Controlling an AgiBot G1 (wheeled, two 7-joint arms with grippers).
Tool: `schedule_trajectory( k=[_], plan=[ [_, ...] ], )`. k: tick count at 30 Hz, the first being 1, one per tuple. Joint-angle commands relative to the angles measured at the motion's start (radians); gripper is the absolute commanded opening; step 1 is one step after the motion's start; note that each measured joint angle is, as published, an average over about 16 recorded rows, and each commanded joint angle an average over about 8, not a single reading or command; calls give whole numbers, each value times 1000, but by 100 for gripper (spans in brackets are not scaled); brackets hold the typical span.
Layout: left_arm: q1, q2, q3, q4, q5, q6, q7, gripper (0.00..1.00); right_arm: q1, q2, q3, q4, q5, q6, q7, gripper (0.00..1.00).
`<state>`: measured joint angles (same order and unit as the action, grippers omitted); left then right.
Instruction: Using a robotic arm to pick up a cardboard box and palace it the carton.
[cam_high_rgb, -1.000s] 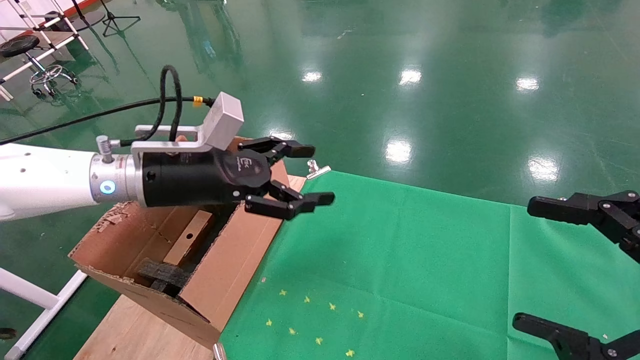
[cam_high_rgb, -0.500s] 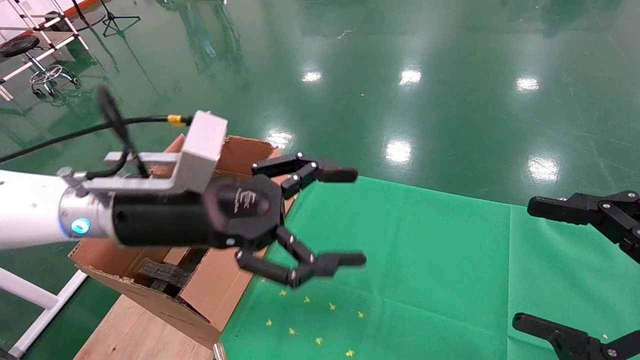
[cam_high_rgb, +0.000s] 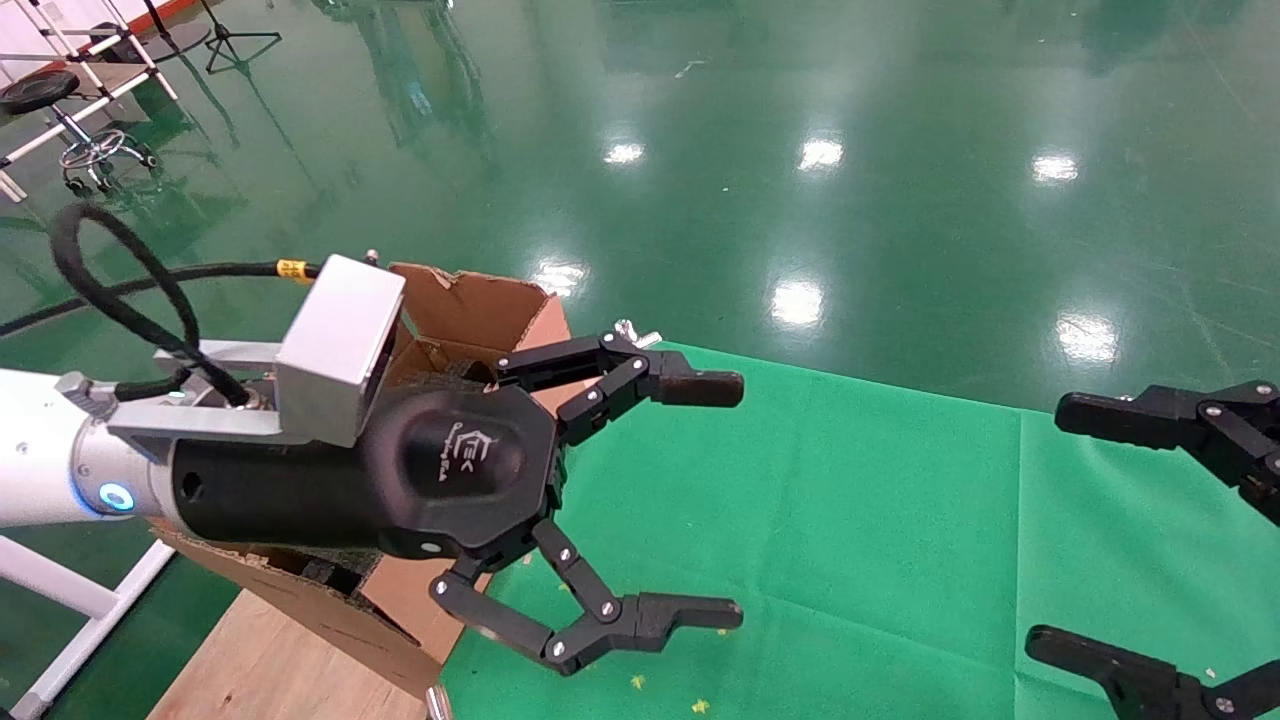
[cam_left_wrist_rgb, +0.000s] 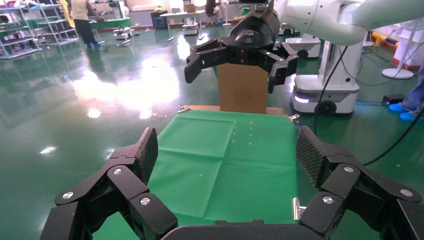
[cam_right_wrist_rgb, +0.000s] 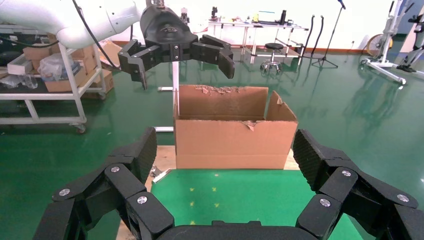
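My left arm, white with a silver wrist (cam_high_rgb: 110, 480), reaches in from the left. Its black gripper (cam_high_rgb: 715, 500) is open and empty, above the green cloth just beside the carton. The carton (cam_high_rgb: 470, 305), large, brown and torn-edged, stands at the table's left end, mostly hidden behind the arm. In the right wrist view the carton (cam_right_wrist_rgb: 232, 135) stands below the left gripper (cam_right_wrist_rgb: 175, 45). The small taped cardboard box does not show in any view. My right gripper (cam_high_rgb: 1060, 525) is open and empty at the right edge. Both wrist views show their own gripper, left (cam_left_wrist_rgb: 225, 155) and right (cam_right_wrist_rgb: 222, 160), wide open.
A green cloth (cam_high_rgb: 850, 500) covers the wooden tabletop (cam_high_rgb: 260, 660), held by metal clips (cam_high_rgb: 630, 333). Small yellow star marks (cam_right_wrist_rgb: 202, 191) lie near the carton. The upright brown cardboard carton stands at the cloth's left end. Glossy green floor surrounds the table.
My left gripper moved away from above the carton, toward me and to the right, and its fingers stayed wide open. It now hides the small box that lay inside the carton. The right gripper has not moved.
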<state>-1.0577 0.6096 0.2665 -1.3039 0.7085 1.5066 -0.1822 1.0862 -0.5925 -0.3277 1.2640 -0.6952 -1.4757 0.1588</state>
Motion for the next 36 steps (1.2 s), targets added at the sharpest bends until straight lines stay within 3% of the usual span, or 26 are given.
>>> schedule_trajectory(
  k=[1, 36],
  plan=[
    [-2, 0, 2, 3, 3, -2, -1, 100, 0, 0, 0, 0, 0, 0, 0, 100],
    [-17, 2, 14, 21, 23, -12, -6, 100, 0, 0, 0, 0, 0, 0, 0, 100]
  ],
)
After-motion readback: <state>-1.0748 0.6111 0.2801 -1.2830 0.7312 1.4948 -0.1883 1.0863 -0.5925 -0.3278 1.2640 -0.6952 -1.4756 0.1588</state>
